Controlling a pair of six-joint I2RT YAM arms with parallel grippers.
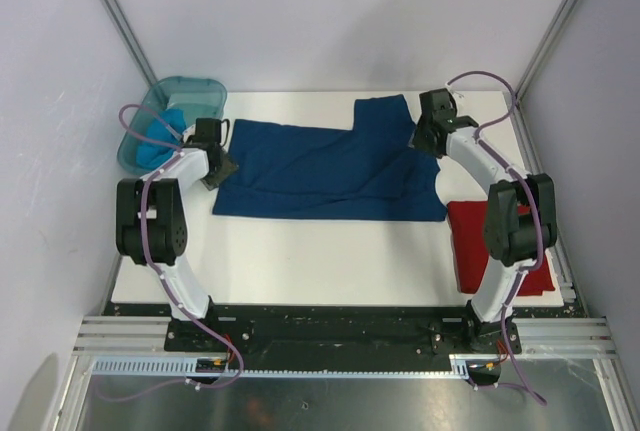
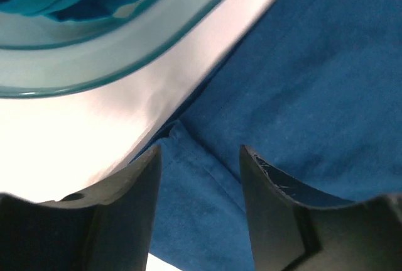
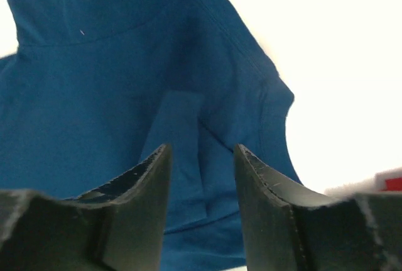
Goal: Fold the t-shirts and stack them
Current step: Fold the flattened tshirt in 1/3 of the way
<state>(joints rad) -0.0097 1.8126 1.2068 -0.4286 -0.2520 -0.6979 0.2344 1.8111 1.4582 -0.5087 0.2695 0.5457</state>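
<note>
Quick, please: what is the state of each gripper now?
Left gripper: open, above the navy t-shirt, holding nothing.
Right gripper: open, above the same shirt, holding nothing.

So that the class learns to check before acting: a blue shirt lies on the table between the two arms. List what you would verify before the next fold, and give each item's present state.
1. Jaws of the left gripper open over the left edge of the blue shirt: ok.
2. Jaws of the right gripper open over the cloth: ok.
3. Blue shirt lying smooth: not ok, folds show under the right gripper.
4. Red shirt folded and clear of the blue shirt: folded, but contact cannot be told.
5. Turquoise shirt out on the table: not ok, it lies in the tub.
</note>
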